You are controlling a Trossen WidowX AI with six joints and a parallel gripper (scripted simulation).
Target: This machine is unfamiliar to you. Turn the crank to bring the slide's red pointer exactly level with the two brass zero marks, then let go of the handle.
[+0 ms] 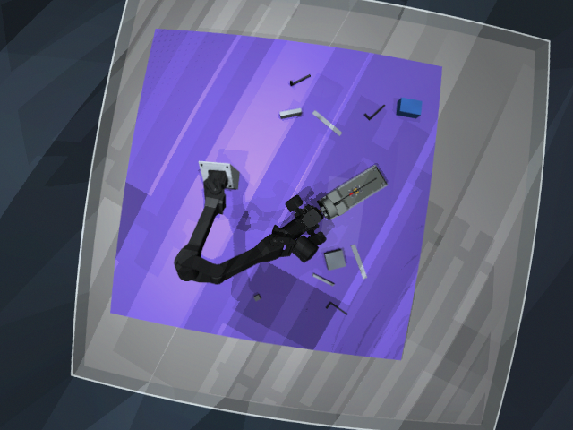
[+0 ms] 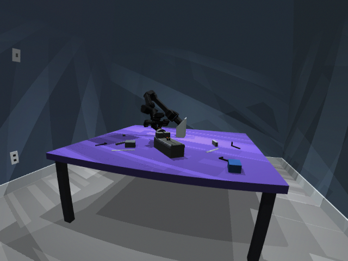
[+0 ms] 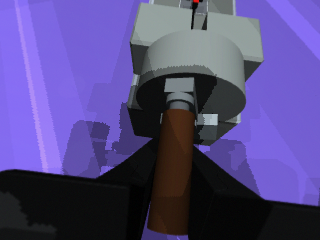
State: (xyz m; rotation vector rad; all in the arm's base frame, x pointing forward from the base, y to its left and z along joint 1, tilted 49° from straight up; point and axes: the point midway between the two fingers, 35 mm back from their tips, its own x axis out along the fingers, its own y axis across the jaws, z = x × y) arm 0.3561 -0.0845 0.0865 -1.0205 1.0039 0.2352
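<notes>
From above, at the far end of the arm from its white base plate [image 1: 206, 167]: claw [image 1: 324, 211], right up against the crank end of the grey machine [image 1: 370, 177] [image 2: 169, 147] [image 3: 240, 37] on the purple table [image 1: 208, 92] [image 2: 196, 168]. Beyond the claw, along the slot, red pointer [image 1: 351, 194] [image 3: 196, 2] just on the claw's side of the brass marks [image 1: 355, 189]. Near the claw, grey block [image 1: 335, 259] [image 2: 130, 144]; well apart, blue block [image 1: 408, 107] [image 2: 234, 165].

From outside, behind the machine: claw [image 2: 158, 129], its grip too small to tell.

From the wrist, nearly closed around the brown crank handle [image 3: 172, 200]: claw [image 3: 170, 145], straight before the round grey hub [image 3: 195, 55].
</notes>
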